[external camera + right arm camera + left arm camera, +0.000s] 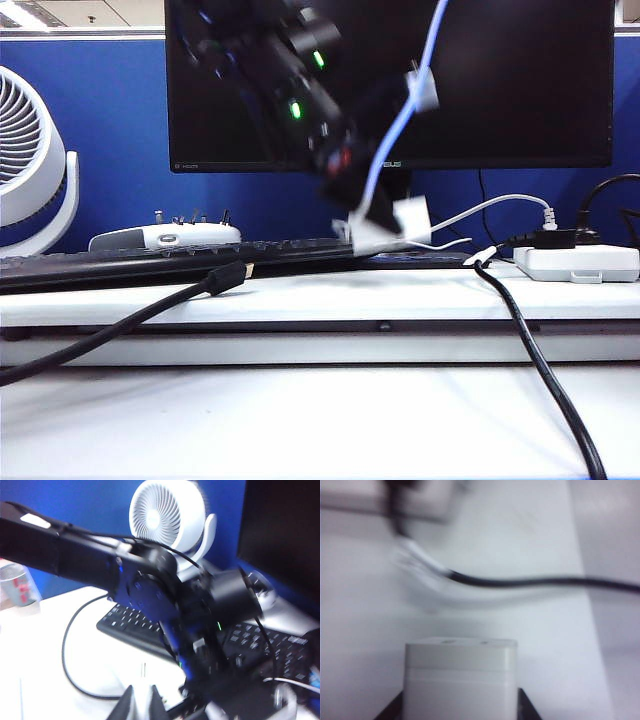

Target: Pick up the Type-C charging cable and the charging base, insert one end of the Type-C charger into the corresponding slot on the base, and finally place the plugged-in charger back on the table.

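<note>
Above ledge, left gripper holds charging base; right gripper closed.

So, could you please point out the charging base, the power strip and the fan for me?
charging base (460, 680), left wrist view, its front face.
power strip (580, 263), exterior view, its side wall.
fan (167, 515), right wrist view, its grille.

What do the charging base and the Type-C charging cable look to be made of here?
Charging base, between the left gripper's fingers: probably hard white plastic, smooth, slightly glossy, rounded edges. Type-C charging cable, hanging by the raised arm: apparently flexible white rubbery sheathing, since it curves freely; blur hides detail.
</note>
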Controlling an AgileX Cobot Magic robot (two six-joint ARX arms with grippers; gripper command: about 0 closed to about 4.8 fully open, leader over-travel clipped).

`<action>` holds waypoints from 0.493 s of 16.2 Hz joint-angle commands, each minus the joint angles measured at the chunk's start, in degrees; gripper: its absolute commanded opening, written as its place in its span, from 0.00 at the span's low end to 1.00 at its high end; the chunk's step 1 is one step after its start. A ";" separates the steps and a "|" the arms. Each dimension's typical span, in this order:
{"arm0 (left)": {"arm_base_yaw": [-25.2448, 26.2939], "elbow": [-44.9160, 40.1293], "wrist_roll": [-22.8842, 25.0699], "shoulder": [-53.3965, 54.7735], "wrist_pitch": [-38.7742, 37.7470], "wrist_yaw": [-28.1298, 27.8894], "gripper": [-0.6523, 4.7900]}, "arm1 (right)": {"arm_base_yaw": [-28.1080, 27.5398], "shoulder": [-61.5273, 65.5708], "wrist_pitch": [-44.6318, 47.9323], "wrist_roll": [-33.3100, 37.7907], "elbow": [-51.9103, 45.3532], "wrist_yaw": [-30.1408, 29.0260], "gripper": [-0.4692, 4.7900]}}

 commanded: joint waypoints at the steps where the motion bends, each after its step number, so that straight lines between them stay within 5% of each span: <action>1: 1.27 0.35 -4.72 -2.47 5.53 2.95 0.41 | 0.04 -2.27 1.05 -0.02 0.33 1.51 0.09; 8: 1.29 0.35 -8.68 -9.46 14.56 5.64 0.41 | -0.26 -6.49 0.04 -1.84 0.83 8.92 0.09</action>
